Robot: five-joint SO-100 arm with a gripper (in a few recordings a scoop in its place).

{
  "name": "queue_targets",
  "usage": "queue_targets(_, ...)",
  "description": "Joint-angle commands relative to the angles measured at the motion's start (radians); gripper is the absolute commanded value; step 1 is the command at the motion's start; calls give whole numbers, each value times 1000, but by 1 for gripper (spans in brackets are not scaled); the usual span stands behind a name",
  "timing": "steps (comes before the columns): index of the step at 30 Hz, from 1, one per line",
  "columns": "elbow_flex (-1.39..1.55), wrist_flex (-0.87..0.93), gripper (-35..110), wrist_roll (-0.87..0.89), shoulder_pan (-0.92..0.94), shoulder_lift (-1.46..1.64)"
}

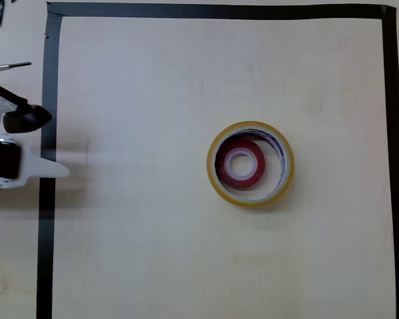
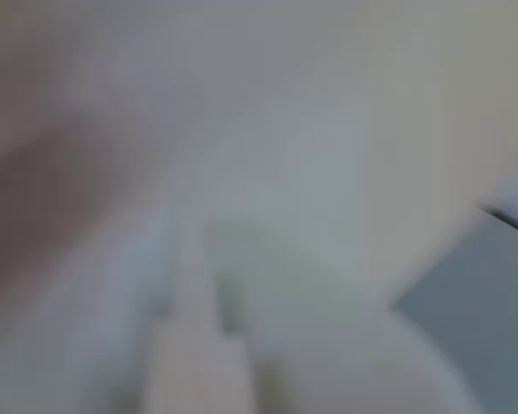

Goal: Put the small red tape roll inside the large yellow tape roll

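In the overhead view the small red tape roll (image 1: 242, 166) lies flat inside the hole of the large yellow tape roll (image 1: 251, 164), right of the table's middle. Its white core faces up, and it sits toward the left side of the yellow ring's hole. My white gripper (image 1: 52, 169) is at the far left edge, over the black tape border and far from both rolls. It holds nothing. One pale pointed finger (image 1: 56, 171) juts to the right. The wrist view is a heavy blur of pale shapes, so how the jaws stand is unclear.
A black tape border (image 1: 219, 10) frames the pale wooden table (image 1: 146, 239) along the top, left and right. A thin metal tool (image 1: 10, 66) lies outside the border at the upper left. A dark arm part (image 1: 28, 118) sits above the finger.
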Motion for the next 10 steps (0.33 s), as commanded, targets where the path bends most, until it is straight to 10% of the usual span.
queue_targets(1,0,-8,0,26,5,26)
queue_targets(10,-2,-5,2,21,-3,26)
